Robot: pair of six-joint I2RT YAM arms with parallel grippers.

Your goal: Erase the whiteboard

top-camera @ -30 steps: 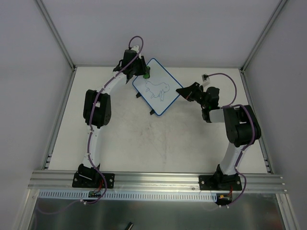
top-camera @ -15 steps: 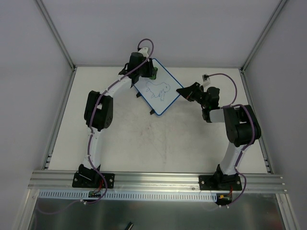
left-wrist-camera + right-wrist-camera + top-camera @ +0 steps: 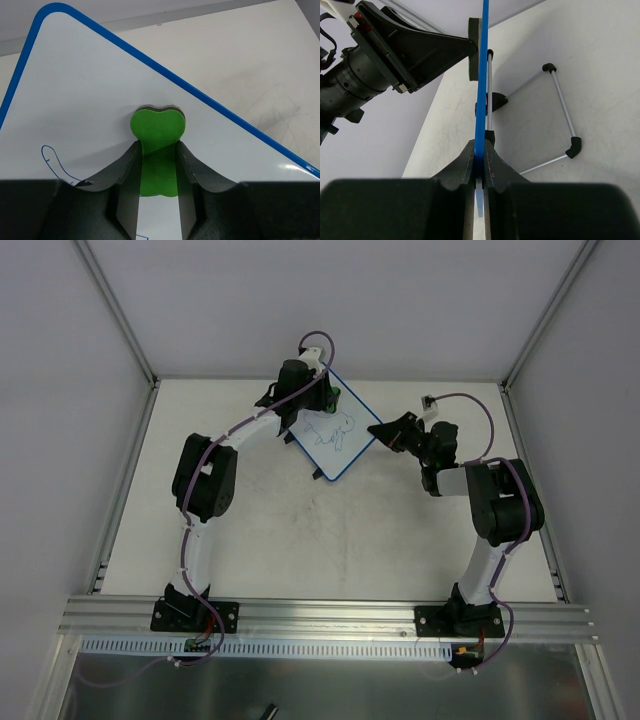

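Observation:
The whiteboard [image 3: 340, 445] is a white board with a blue rim and a blue line drawing [image 3: 330, 430], propped at the back of the table. My left gripper [image 3: 326, 400] is shut on a green bone-shaped eraser [image 3: 158, 127], which is pressed on the board's face [image 3: 75, 75] near its far rim. A bit of the blue drawing [image 3: 50, 156] lies left of the jaws. My right gripper [image 3: 378, 430] is shut on the board's right rim, seen edge-on in the right wrist view [image 3: 482, 75]. The eraser [image 3: 473, 35] touches the board's left face there.
The board's wire stand with black feet [image 3: 555, 95] rests on the table behind the board. Grey walls and a metal frame enclose the table [image 3: 300, 530]. The arm bases sit on the rail [image 3: 330, 615] at the near edge.
My left gripper has moved the eraser rightward along the board's far part, from its left corner towards the top right. The right gripper and the board have not moved.

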